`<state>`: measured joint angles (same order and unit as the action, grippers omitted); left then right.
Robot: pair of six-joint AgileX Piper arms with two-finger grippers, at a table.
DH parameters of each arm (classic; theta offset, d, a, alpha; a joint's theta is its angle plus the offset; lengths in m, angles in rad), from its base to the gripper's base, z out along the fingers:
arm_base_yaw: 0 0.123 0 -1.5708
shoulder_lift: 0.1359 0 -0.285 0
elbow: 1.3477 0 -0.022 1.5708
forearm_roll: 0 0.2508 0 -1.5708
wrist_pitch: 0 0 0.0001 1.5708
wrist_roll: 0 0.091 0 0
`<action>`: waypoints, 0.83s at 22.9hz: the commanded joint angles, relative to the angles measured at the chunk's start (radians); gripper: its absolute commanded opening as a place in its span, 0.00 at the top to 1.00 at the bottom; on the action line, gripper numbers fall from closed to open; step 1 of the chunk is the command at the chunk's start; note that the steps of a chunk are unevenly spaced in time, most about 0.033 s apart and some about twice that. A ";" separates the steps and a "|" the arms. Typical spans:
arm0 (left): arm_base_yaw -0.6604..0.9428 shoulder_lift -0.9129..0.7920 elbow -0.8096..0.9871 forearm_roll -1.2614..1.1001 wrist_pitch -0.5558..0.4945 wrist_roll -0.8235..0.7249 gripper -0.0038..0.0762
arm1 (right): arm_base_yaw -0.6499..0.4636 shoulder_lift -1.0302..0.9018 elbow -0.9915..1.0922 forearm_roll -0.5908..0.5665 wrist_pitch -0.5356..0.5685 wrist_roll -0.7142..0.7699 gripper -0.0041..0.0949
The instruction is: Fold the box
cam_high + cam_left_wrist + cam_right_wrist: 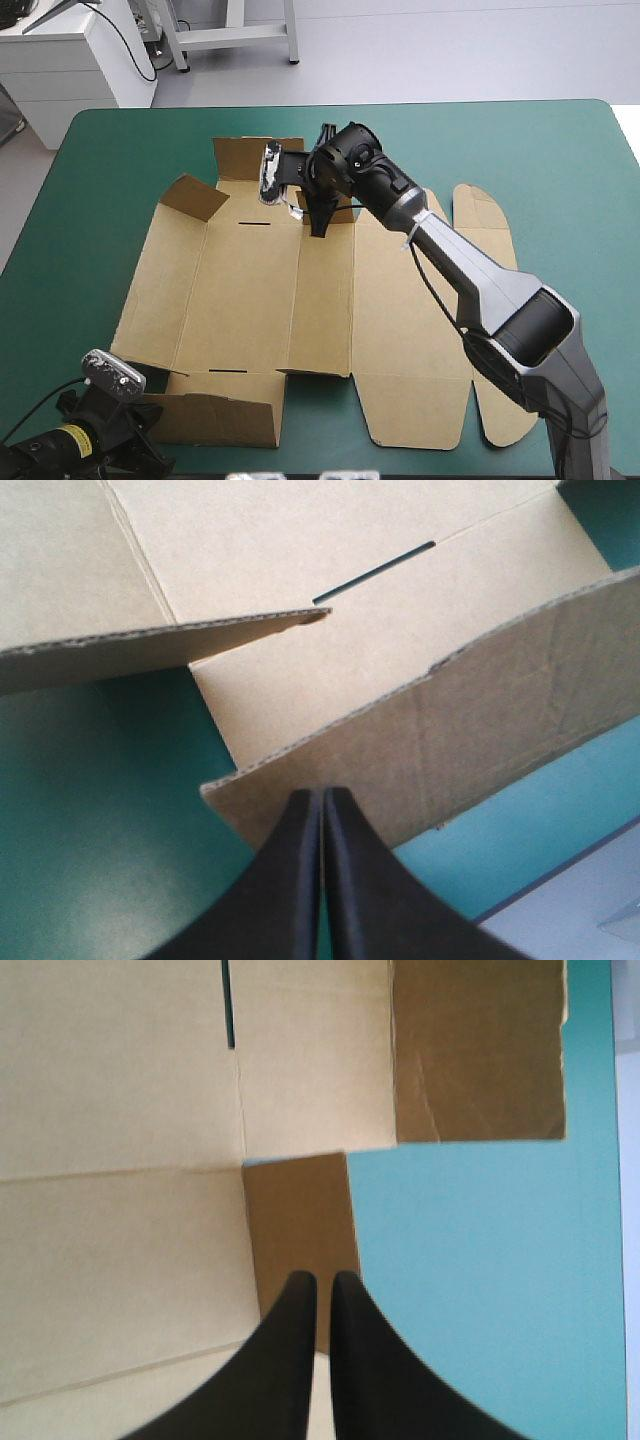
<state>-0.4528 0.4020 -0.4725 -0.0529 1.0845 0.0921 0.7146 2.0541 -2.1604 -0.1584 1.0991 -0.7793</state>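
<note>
**Box [250, 290].** A cut brown sheet, lying mostly flat on the teal-green cover [560, 170], left of the table's middle. Its long panels run from near to far. Two round-ended tabs [485, 215] lie flat at its right side. A thin slot [255, 225] marks the far crease line.

**Flaps.** The far-left flap [190, 195] is tilted up off the cover. The near-left flap [215, 415] is also raised along its crease. A wide far flap [255, 158] lies at the far edge, with a small far flap [300, 1215] just to its right.

**Right gripper [320, 228].** It reaches from the near right across the box to the far edge, black fingers pointing down. In its wrist view the fingers are all but together, and the small far flap lies beyond their tips, not held.

**Left gripper [322, 792].** It is low at the table's near-left corner, just beside the near-left flap. Its fingers meet in one pointed arch with nothing between them. The tips lie against the flap's outer face, below its cut edge.
</note>
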 commanded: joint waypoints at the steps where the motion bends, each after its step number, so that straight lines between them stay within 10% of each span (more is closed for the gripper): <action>1: -0.003 0.009 -0.025 -0.010 -0.044 -0.001 0.96 | -0.007 -0.108 -0.027 -0.153 0.083 0.167 0.98; 5: -0.003 0.009 -0.025 -0.010 -0.044 -0.001 0.96 | -0.113 -0.168 -0.027 -0.181 0.125 0.501 0.98; 19: -0.003 0.009 -0.025 -0.010 -0.044 -0.001 0.96 | -0.413 -0.362 0.071 0.117 0.146 0.520 0.98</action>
<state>-0.4528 0.4020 -0.4725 -0.0529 1.0845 0.0921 0.3122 1.7800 -2.1133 -0.0402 1.2501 -0.2597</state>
